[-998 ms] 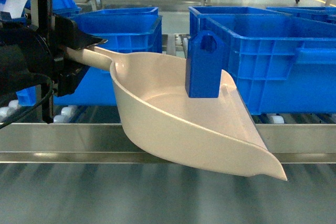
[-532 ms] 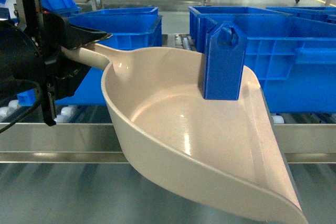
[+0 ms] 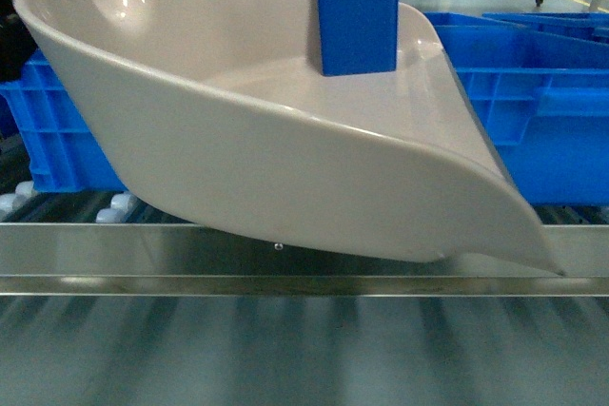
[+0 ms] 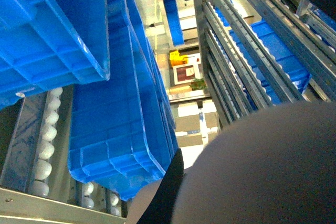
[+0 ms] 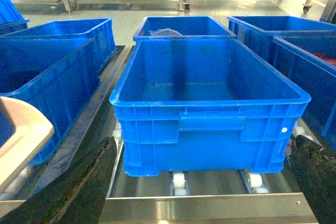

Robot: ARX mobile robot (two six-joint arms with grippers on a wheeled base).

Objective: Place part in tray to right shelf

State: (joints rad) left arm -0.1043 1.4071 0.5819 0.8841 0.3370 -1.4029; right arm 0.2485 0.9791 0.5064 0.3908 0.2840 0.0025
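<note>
The beige tray (image 3: 238, 140) hangs tilted close to the head camera and fills most of that view, its flat lip (image 3: 533, 254) low on the right above the right shelf's shiny front rail (image 3: 304, 259). The blue part (image 3: 357, 11) stands upright inside the tray, its top cut off by the frame. In the left wrist view the tray's shadowed underside (image 4: 262, 171) fills the lower right, and my left gripper (image 4: 168, 192) is shut on the tray's handle, one black finger showing. My right gripper (image 5: 199, 182) is open, nothing between its fingers, facing the shelf rail (image 5: 210, 208).
Large blue crates (image 3: 533, 92) sit on the white rollers behind the rail. One empty crate (image 5: 210, 103) stands straight ahead of my right gripper, with others on both sides. The tray's rim (image 5: 21, 135) shows at the left of the right wrist view.
The tray has risen and come closer to the head camera, tilting lip-down to the right. The left gripper has mostly left the head view. The part stays upright inside.
</note>
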